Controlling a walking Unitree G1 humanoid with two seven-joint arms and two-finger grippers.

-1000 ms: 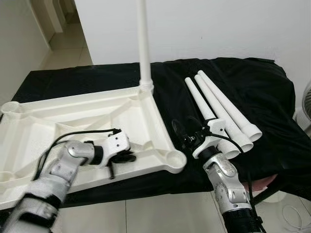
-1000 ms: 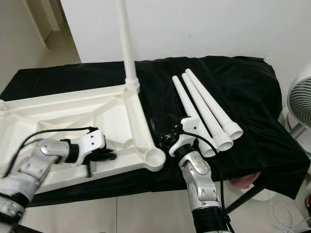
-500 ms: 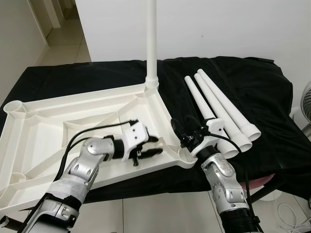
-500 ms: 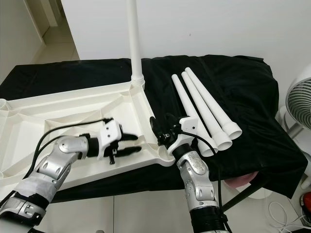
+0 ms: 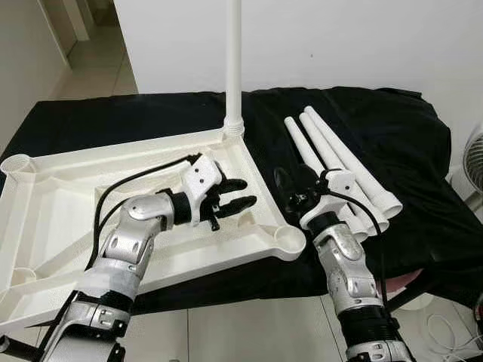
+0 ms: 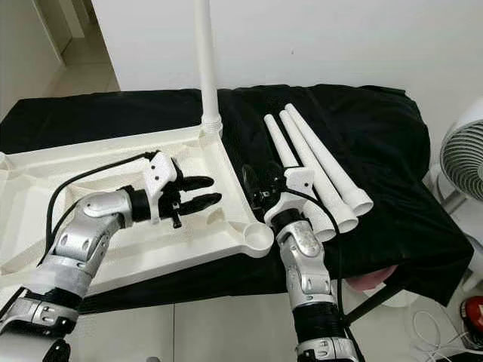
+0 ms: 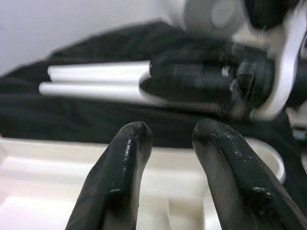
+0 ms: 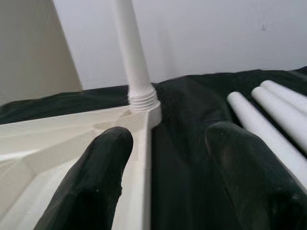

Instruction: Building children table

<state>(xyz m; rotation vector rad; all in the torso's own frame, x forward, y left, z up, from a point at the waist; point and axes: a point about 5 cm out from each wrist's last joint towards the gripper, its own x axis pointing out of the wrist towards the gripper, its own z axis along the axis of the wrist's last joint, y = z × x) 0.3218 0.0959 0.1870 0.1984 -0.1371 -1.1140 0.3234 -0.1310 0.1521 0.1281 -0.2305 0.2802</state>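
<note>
We are looking down on a white plastic tabletop (image 5: 68, 219) that is lying upside down on a black cloth (image 5: 392, 151), its ribbed underside facing up and round leg sockets showing at its corners; taking that tabletop as our landmark, its far left corner socket (image 5: 16, 164) is sitting open, and the near right corner socket (image 5: 287, 240) is open too; our left gripper (image 5: 240, 193) is hovering above the tabletop's right part, just inside the right rim, with its two black fingers (image 7: 120, 177) slightly apart and closing on nothing, pointing toward the right rim; in the left wrist view those fingertips are standing over the pale underside with the other gripper blurred beyond them; at the tabletop's far right corner one white leg (image 5: 234, 60) is standing upright in its threaded socket, running up past the top of the frame; our right gripper (image 5: 290, 190) is hanging just off the tabletop's right rim, over the black cloth, between the rim and the loose legs, its fingers (image 8: 91, 182) spread wide and gripping nothing; in the right wrist view the rim is running between those two fingers toward the standing leg; to the right of the tabletop three loose legs (image 5: 339, 170) are lying side by side on the cloth, touching one another, their narrow ends pointing away from us and their wide open ends toward us; at the far right a fan (image 6: 464, 162) is standing beyond the cloth's edge.
</note>
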